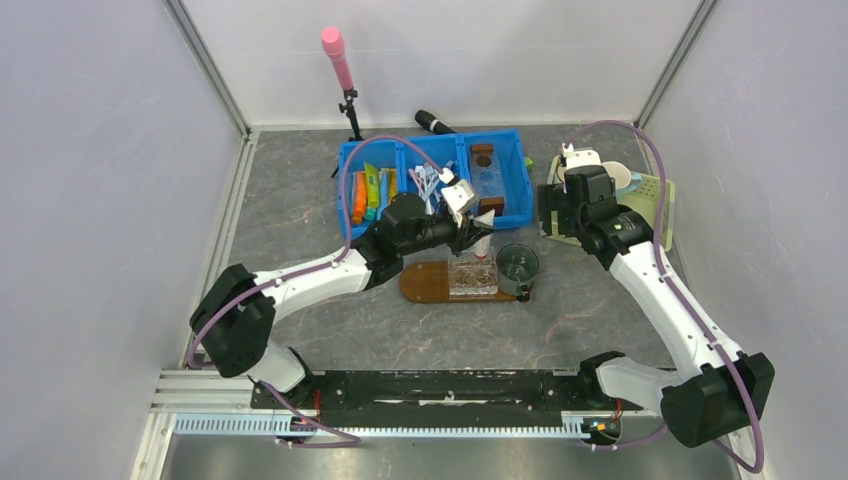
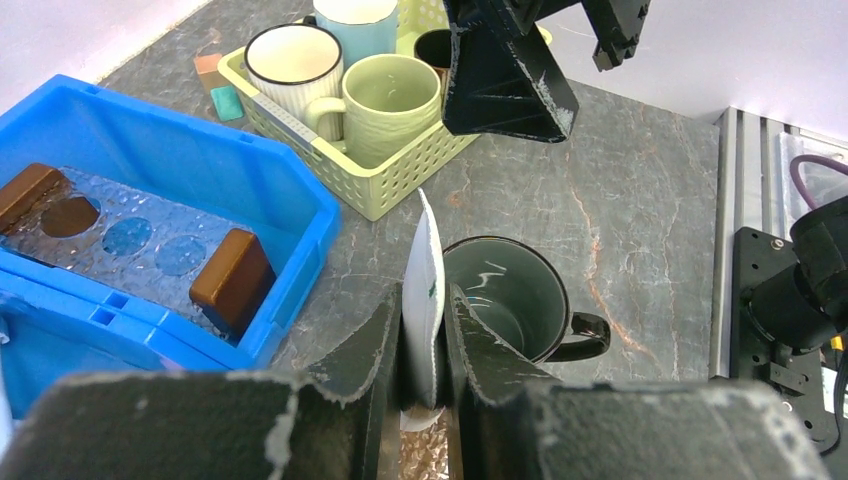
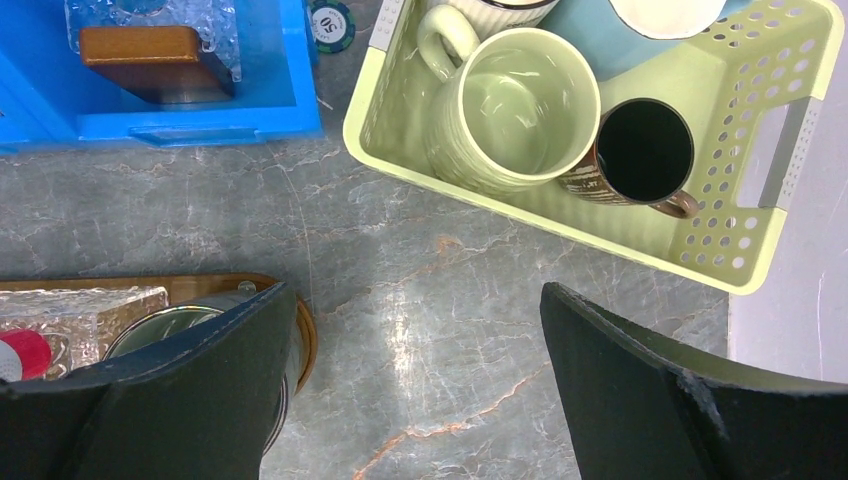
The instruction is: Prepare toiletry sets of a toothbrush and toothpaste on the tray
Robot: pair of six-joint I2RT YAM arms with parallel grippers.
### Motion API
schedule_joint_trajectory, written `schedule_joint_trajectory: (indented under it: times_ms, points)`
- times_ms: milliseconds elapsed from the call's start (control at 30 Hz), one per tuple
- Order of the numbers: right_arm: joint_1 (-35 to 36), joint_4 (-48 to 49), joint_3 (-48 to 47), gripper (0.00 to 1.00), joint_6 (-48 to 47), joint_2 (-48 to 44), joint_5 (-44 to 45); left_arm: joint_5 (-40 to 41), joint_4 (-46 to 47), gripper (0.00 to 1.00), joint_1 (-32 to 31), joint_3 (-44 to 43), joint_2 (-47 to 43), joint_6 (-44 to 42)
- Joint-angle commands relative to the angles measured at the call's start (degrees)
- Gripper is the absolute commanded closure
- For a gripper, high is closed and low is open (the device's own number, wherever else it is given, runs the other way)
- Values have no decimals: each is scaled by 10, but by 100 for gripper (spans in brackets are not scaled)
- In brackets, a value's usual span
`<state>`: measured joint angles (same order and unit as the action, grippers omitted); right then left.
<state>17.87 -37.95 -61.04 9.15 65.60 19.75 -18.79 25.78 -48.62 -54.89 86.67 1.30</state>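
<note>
You see only the tray's (image 3: 215, 287) rim beside the right fingers (image 3: 150, 400); above the tray, the left fingers (image 2: 345, 360) hide part of the white toothpaste.

Elongated oval tray (image 1: 424, 283) of dark brown wood, lying flat; small white toothpaste tube (image 2: 424, 250), upright, crimped end up, clamped in left gripper (image 2: 425, 305) over tray.

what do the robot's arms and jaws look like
The left arm and right arm match: white shells on the long links, black joints and black bases. A purple cable runs along each in loose loops. The jaws are black wedge-shaped plastic with scuffed, whitish edges.
</note>
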Motion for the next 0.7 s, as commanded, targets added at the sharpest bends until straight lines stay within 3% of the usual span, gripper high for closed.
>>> schedule_joint_trajectory:
  times_ms: [0,667]
  points:
    - [-2,5,4,2,4,-12,3,-15,22,82,-4,6,-26,6]
    - [-2,2,12,2,13,-16,-4,-38,26,82,-9,6,-45,18]
